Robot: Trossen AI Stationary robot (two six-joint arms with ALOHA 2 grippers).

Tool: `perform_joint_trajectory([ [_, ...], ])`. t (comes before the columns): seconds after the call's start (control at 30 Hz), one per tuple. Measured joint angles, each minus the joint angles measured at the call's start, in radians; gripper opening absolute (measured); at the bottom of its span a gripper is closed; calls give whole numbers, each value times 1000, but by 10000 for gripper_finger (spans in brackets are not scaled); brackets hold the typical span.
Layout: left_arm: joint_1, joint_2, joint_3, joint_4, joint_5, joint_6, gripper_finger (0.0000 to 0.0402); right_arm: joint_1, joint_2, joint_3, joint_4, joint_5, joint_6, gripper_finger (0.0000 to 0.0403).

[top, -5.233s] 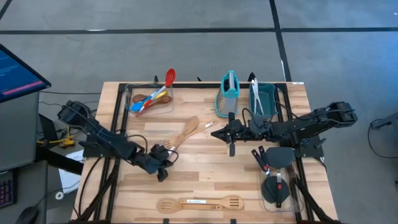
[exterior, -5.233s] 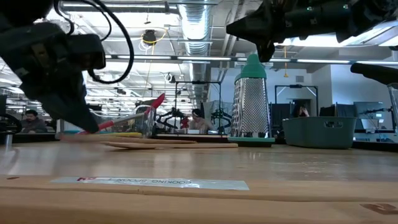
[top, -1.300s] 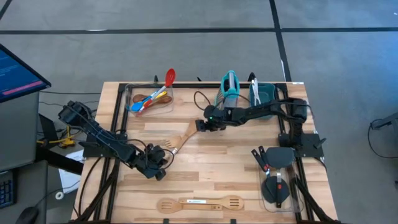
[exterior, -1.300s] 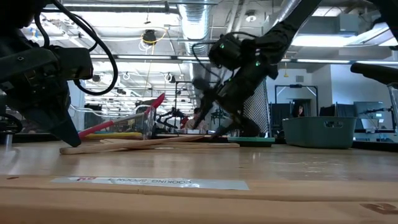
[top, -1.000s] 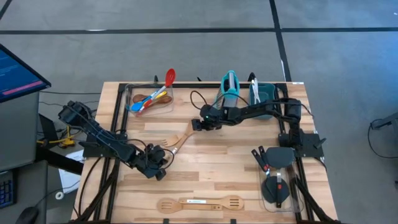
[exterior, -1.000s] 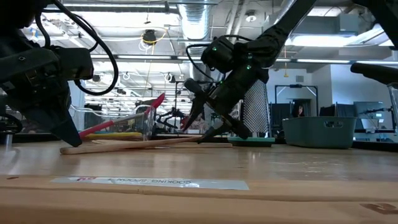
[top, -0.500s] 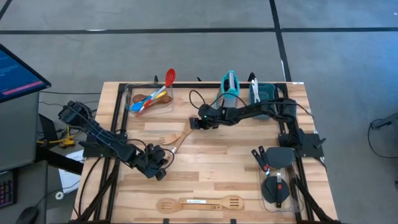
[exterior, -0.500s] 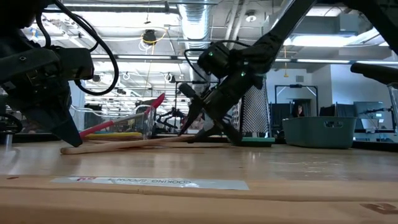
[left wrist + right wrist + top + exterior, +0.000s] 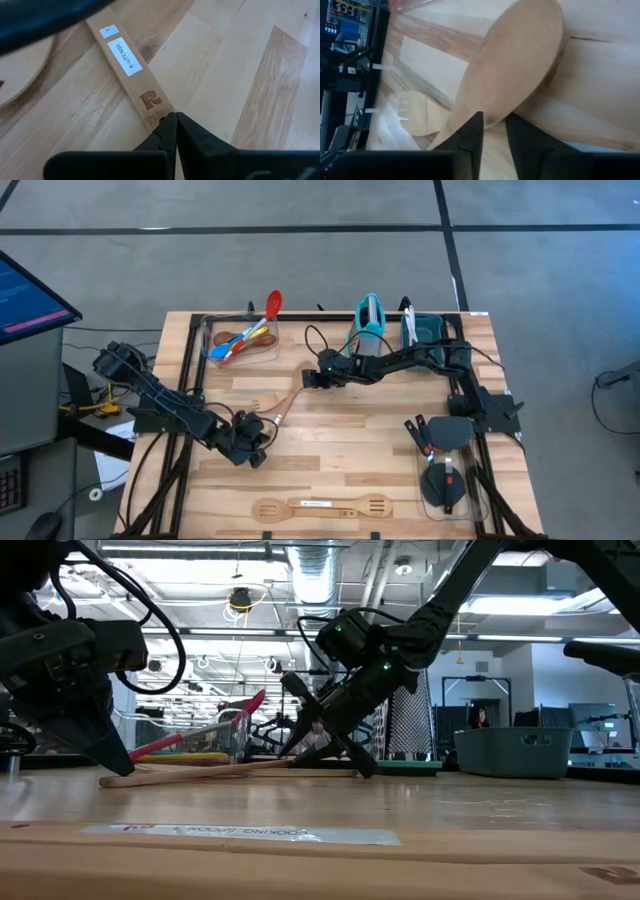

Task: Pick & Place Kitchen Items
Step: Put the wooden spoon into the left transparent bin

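Note:
A wooden spoon (image 9: 284, 402) lies slanted at the table's middle, over a second wooden utensil with a forked head (image 9: 262, 402). My left gripper (image 9: 258, 436) is shut, with its tips on the spoon's handle end. My right gripper (image 9: 303, 382) reaches in from the right and is closing on the spoon's bowl (image 9: 515, 65). The teal box grater (image 9: 370, 320) stands at the back. Red, blue and yellow spoons (image 9: 240, 337) lie in a clear container at the back left. My left gripper presses its shut fingertips (image 9: 167, 127) down on the free end of the spoon's handle (image 9: 152, 102). It comes slanting from above on the near left. That end stays on the table (image 9: 110, 780). My right gripper has the rim of the spoon's bowl (image 9: 487, 117) between its two fingers (image 9: 470, 135), at the bowl's edge. It comes slanting from the table's right. The bowl end is raised a little off the table while the handle slopes down to my left gripper.
A teal bin (image 9: 428, 335) holding a pale utensil stands right of the grater. Clear containers with black spatulas (image 9: 445, 465) sit at the near right. A wooden slotted spatula and spoon (image 9: 320, 507) lie along the near edge. Bare wood lies between them and the arms.
My right gripper has gone toward the table's left and well down to the spoon's bowl. The bowl end has swung left while the handle end stayed under my left gripper. The forked head of the other wooden utensil now shows beside it.

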Motion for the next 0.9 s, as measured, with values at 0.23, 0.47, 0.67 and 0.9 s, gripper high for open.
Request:
perform_joint_trajectory([
  [0.23, 0, 1, -5, 15, 2, 2, 1, 0, 1, 0, 10, 0, -18, 6],
  [0.47, -3, 2, -6, 18, 7, 3, 1, 2, -10, 1, 2, -50, -15, 34],
  [0.67, -18, 2, -6, 23, 7, 3, 1, 20, -57, -2, 16, -160, -83, 22],
  [0.9, -45, 3, -6, 28, 17, 3, 1, 73, -157, 19, 9, -265, -358, 5],
])
